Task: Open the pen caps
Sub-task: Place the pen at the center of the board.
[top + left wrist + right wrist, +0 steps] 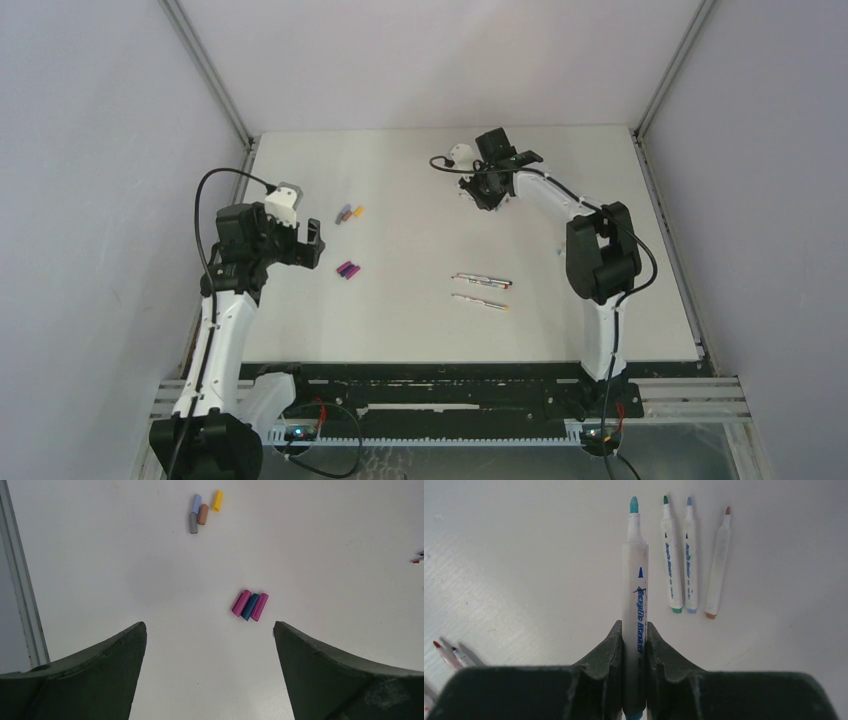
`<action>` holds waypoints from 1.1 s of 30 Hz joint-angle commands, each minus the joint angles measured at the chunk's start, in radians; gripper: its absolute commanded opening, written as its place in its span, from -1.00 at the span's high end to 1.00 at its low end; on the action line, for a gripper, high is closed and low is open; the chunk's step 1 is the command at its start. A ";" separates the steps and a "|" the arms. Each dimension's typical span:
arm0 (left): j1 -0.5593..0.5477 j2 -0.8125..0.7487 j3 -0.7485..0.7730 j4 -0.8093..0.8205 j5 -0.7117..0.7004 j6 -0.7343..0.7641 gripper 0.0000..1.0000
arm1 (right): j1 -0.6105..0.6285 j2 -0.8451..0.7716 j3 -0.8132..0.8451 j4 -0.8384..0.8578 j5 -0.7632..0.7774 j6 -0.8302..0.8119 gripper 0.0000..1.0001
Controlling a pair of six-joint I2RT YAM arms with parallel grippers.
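My right gripper (pixel 634 630) is shut on a white pen (pixel 635 580) whose teal tip is bare and points away from me. Three more uncapped pens (pixel 690 555) lie side by side on the table just right of it. In the top view this gripper (pixel 488 195) is at the back of the table. Three further pens (pixel 481 281) lie mid-table, and two of their tips show in the right wrist view (pixel 446 655). My left gripper (pixel 209 626) is open and empty, above the table. Ahead of it lie loose pen caps: two magenta and one blue (pixel 249 606), and farther off a light blue, grey, brown and yellow group (pixel 203 514).
The white table (pixel 400 320) is walled on three sides by grey panels. A metal rail (pixel 20 590) runs along the left edge near my left gripper. Both cap groups (pixel 347 269) sit just right of the left gripper (pixel 310 245) in the top view.
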 commanded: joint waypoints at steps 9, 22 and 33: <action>0.006 -0.016 -0.027 0.049 0.000 -0.001 -1.00 | 0.039 0.116 0.090 0.057 0.099 -0.030 0.83; 0.006 -0.019 -0.030 0.058 -0.009 -0.002 -1.00 | 0.043 0.154 0.049 0.138 0.167 -0.003 0.78; 0.006 -0.017 -0.032 0.059 -0.014 -0.002 -1.00 | 0.054 0.160 0.016 0.177 0.212 -0.031 0.75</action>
